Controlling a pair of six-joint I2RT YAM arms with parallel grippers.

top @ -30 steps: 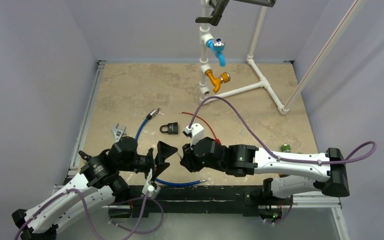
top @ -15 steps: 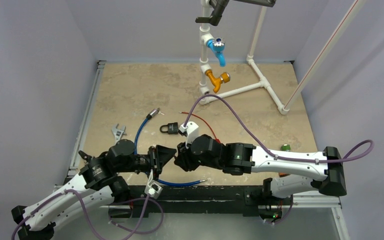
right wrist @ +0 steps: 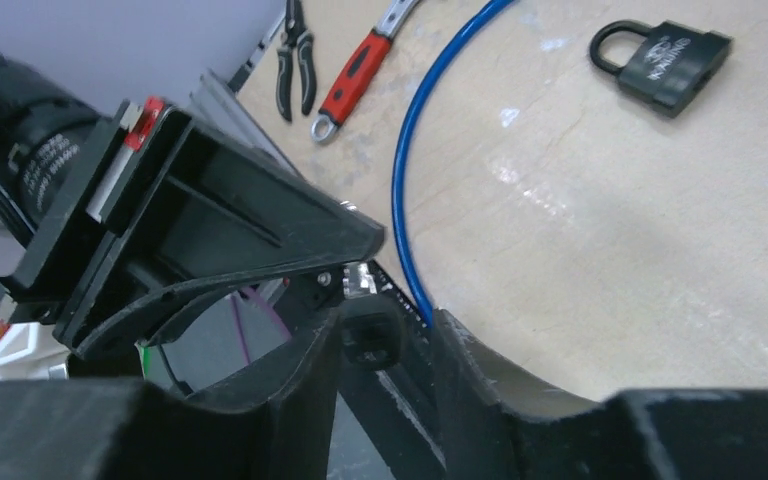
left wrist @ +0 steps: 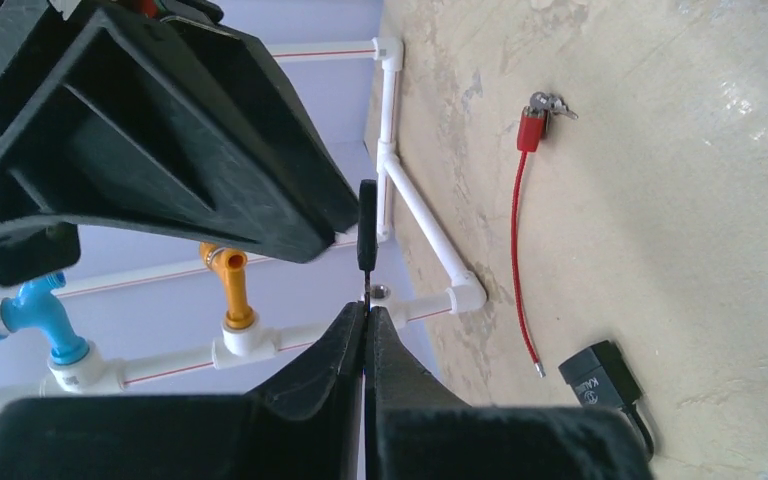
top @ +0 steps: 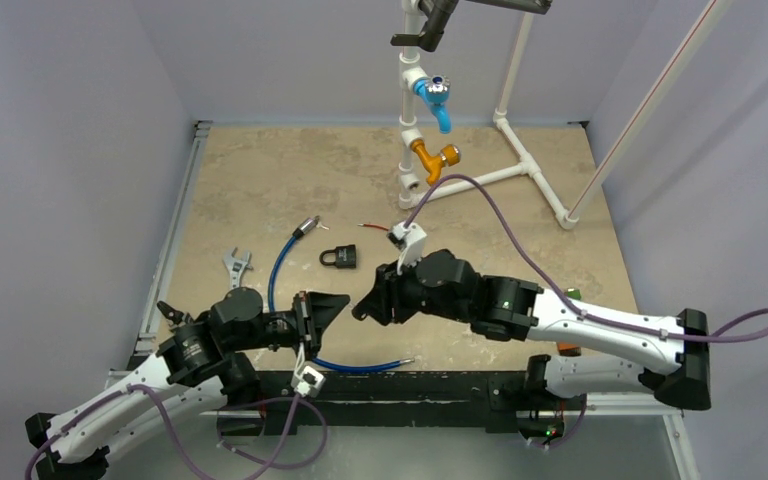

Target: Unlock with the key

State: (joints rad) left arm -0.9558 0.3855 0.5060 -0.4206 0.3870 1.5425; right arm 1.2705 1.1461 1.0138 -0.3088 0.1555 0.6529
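Key is hidden from above where my left gripper meets my right gripper, near the padlock. Left wrist: closed on its blade tip, so it may pivot or drop. Right wrist: head between fingers, grip unclear.

The beige table carries a black padlock, flat near its middle. A blue cable curves just left of it toward the near edge, and a red cable lies just right. A wrench rests nearer the left edge. A white pipe frame stands toward the far right corner. A small green thing, perhaps a cap, sits by the right edge.
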